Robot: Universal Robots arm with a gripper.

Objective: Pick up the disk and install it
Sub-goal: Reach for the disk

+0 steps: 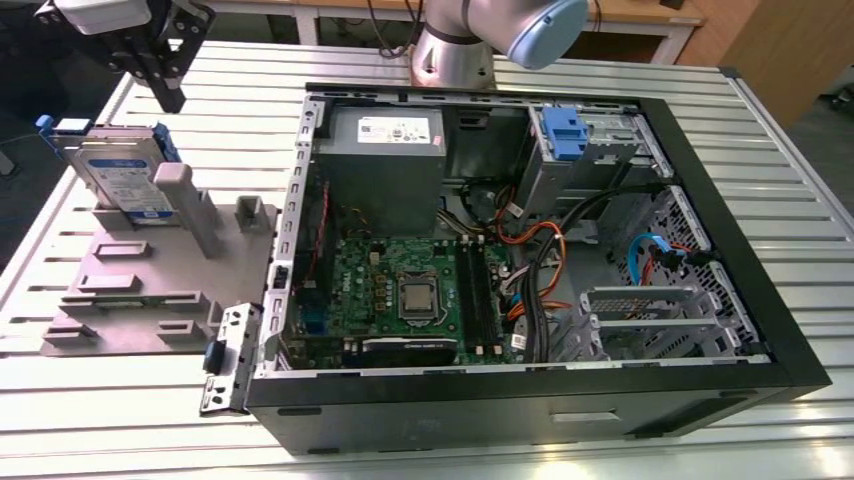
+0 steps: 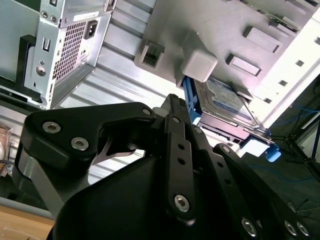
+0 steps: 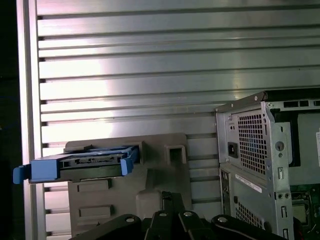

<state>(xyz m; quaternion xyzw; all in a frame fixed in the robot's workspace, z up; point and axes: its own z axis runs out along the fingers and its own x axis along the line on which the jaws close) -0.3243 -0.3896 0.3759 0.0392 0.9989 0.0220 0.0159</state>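
1. As I judge, no step of the task is done yet. The disk (image 1: 120, 178) stands in a grey holder (image 1: 134, 295) on the table (image 1: 767, 120), outside the case (image 1: 798, 350), at the exterior view's left.
2. The claw (image 1: 170, 98) hangs over the upper end of the disk, near it but apart from it. Its fingers are clenched into one narrow tip and grasp nothing. Both wrist views show the same closed tip (image 2: 172, 102) (image 3: 165, 196).
3. So both the pick-up and the install are left. Inside the case, the bay at the far side carries a bare blue bracket (image 1: 566, 135), and I see no drive in it.
4. The disk is a flat silver-grey metal box with a white-and-blue label on its broad face. It is upright, and stands beside a post (image 1: 184, 205) of the holder. Blue rails run along its two long sides.
5. In the first wrist view the disk (image 3: 92, 162) shows edge-on and thin, with a blue rail end at each side. In the second wrist view its label face (image 2: 225, 100) lies beyond the claw tip, partly behind a holder post.
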